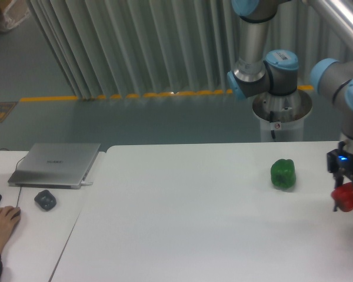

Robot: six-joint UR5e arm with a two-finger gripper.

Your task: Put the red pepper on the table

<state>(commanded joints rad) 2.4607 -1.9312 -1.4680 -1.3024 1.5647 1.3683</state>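
The scene is lit evenly and fairly brightly from overhead, with a cool greenish cast over everything. The table (194, 223) is rendered almost washed out, and only a faint soft shadow is cast beneath the green pepper (283, 174). Detail is softened throughout by low resolution, and the red pepper (345, 197) at the right edge is smeared by blur.

Legible text: none. Laptop (54, 164) at nine o'clock carries a small lid mark, too blurred to read. Red-and-white sticker on robot pedestal (280, 117), unreadable.
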